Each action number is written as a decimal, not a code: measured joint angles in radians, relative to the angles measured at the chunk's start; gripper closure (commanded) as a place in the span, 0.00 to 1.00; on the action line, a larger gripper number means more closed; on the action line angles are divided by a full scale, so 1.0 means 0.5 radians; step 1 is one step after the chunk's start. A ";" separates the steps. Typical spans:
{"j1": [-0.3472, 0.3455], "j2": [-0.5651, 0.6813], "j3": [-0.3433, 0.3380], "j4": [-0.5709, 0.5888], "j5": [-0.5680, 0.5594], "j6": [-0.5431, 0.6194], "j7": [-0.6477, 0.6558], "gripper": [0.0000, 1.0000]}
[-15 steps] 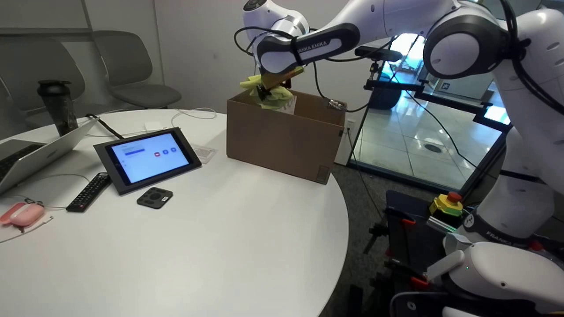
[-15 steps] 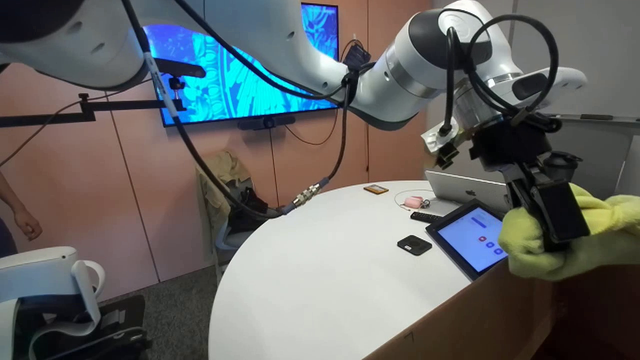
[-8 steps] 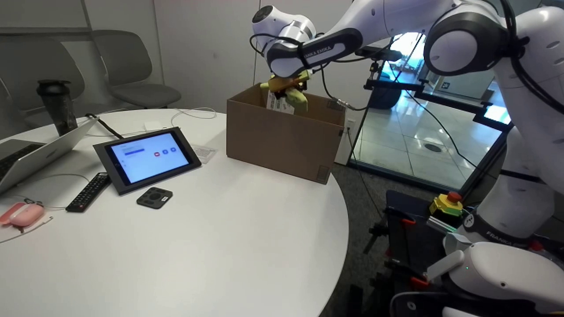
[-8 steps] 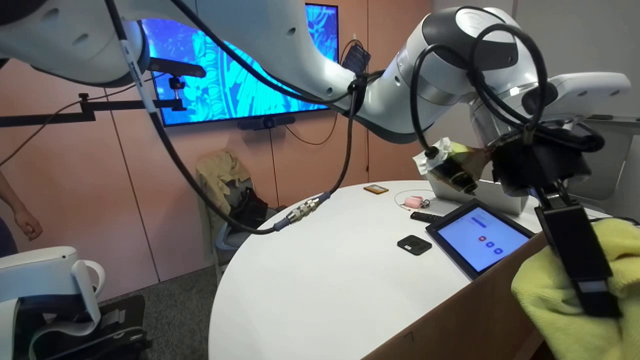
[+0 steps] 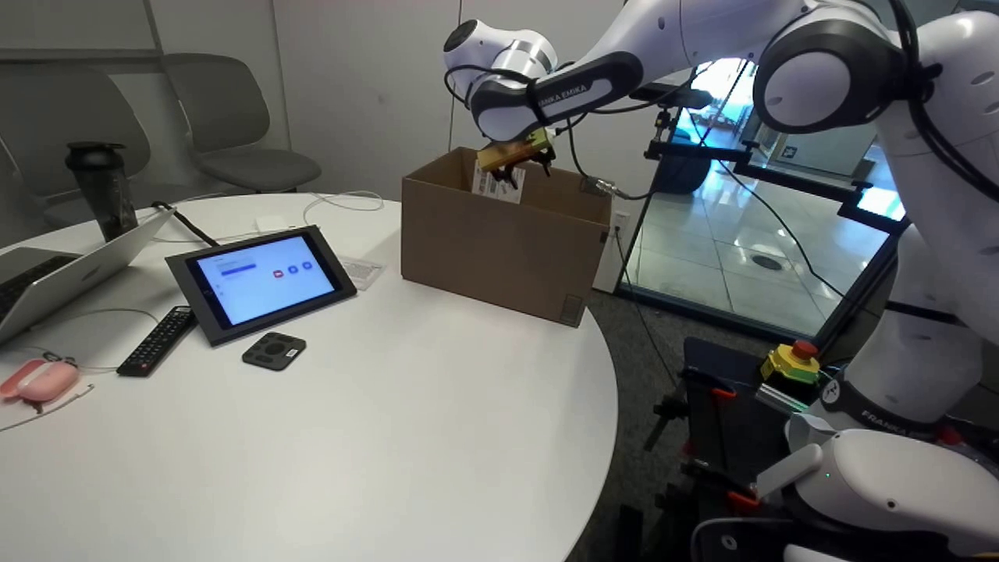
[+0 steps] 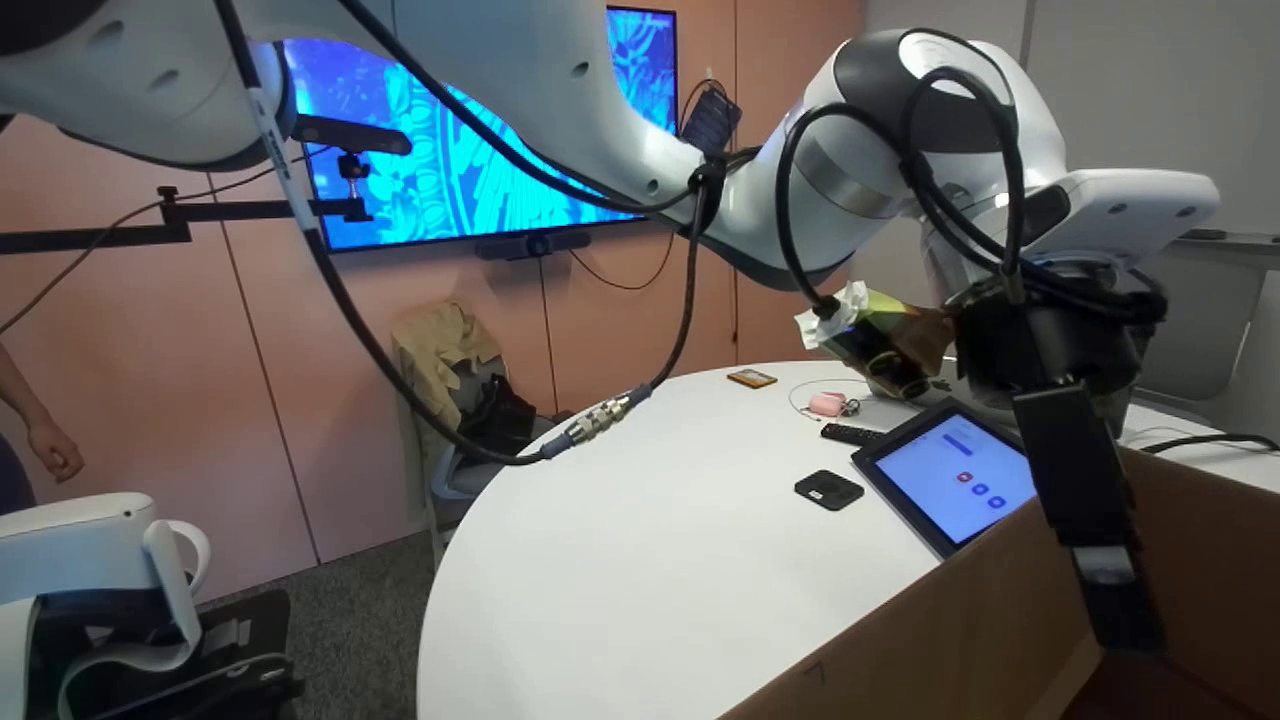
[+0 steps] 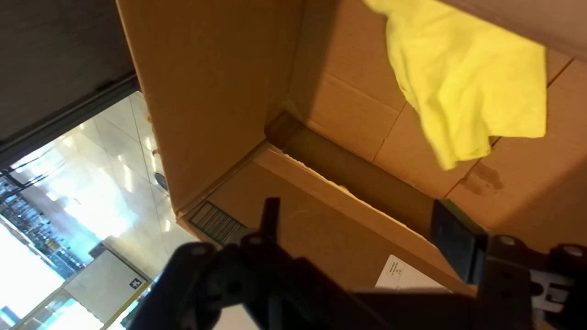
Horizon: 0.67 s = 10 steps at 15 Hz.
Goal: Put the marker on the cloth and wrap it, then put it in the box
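Note:
My gripper (image 7: pixel 362 229) stands open, its two dark fingers (image 7: pixel 458 238) wide apart with nothing between them. In both exterior views the gripper (image 5: pixel 531 173) hangs tilted over the cardboard box (image 5: pixel 499 257), its tips at about rim level. The yellow cloth (image 7: pixel 467 82) is inside the box in the wrist view, crumpled, below and apart from the fingers. Its lower tip looks blurred, so I cannot tell if it lies fully on the bottom. Box walls hide the cloth in both exterior views. The marker is out of sight; whether the cloth covers it cannot be told.
The box sits at the edge of the round white table (image 5: pixel 437 406). A tablet (image 5: pixel 265 277), a small black puck (image 5: pixel 274 350), a remote (image 5: pixel 158 340), a pink case (image 5: pixel 48 380) and a laptop (image 5: pixel 78 265) share the tabletop. A cable (image 6: pixel 400 400) hangs from the arm.
The gripper moved across the box from its rim, away from the laptop side, then opened. The cloth it held has left the fingers and dropped into the box.

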 measured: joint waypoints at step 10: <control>0.014 -0.504 0.362 -0.335 0.047 -0.010 -0.512 0.00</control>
